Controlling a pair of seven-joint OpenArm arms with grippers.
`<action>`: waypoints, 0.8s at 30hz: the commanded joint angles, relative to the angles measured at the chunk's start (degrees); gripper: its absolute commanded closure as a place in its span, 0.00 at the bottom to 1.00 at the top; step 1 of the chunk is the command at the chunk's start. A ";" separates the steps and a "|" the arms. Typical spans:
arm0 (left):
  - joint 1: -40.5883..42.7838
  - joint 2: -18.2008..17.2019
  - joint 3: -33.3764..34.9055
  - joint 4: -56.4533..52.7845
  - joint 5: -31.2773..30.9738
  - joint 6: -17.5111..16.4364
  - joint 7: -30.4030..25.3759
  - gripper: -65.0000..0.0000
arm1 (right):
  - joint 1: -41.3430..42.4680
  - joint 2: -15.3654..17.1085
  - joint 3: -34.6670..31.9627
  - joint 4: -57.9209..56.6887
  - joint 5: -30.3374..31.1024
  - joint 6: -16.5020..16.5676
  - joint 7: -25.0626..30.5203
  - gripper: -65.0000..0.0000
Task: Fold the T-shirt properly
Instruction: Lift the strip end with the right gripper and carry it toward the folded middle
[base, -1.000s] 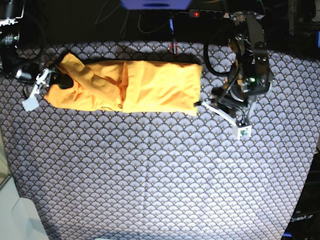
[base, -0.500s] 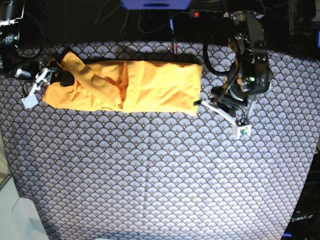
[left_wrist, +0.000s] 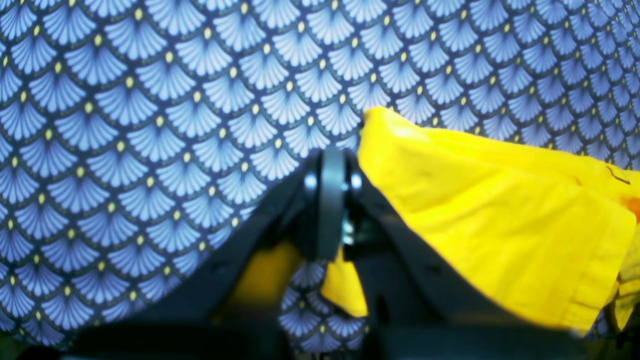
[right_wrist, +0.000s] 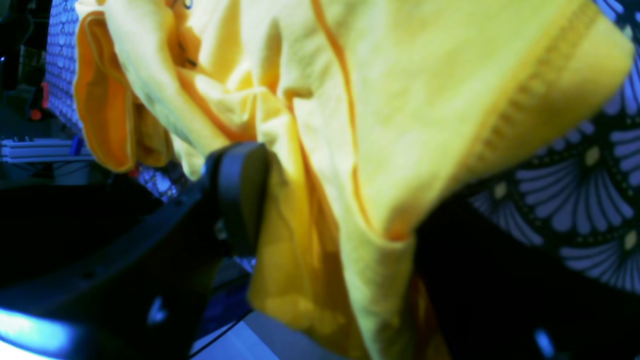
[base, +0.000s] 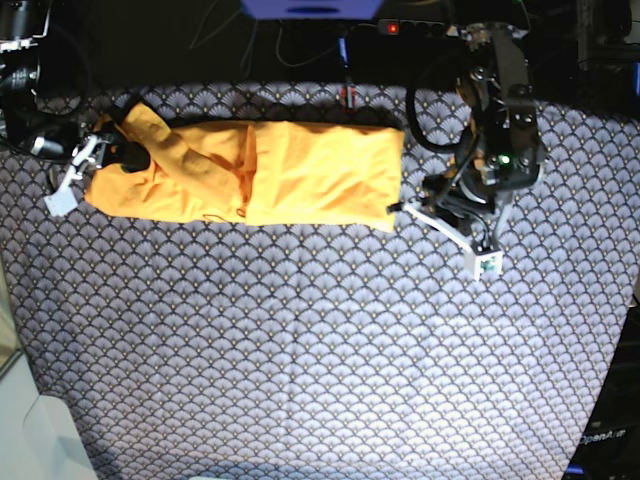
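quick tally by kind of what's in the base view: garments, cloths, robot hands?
T-shirt (yellow-orange, folded into a long strip): 1
Tablecloth (blue-grey scallop pattern): 1
Robot hands: 2, the left hand at the shirt's one end and the right hand at the other
Total: 4

- The table (base: 320, 360) wears a blue-grey scallop-patterned tablecloth (base: 300, 320).
- The T-shirt (base: 270, 172) (folded into a long band) lies flat near its far edge.
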 joint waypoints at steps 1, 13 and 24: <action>-0.84 -0.10 0.01 0.87 -0.31 -0.24 -0.86 1.00 | 0.28 1.14 0.31 0.93 1.66 0.19 0.60 0.45; -0.84 -0.10 0.01 0.87 -0.31 -0.24 -0.86 1.00 | 0.46 0.97 -1.71 1.01 1.66 0.19 1.04 0.46; -0.93 -0.10 0.01 0.78 -0.31 -0.24 -0.95 1.00 | 0.81 1.23 -3.91 5.23 1.66 0.19 2.10 0.97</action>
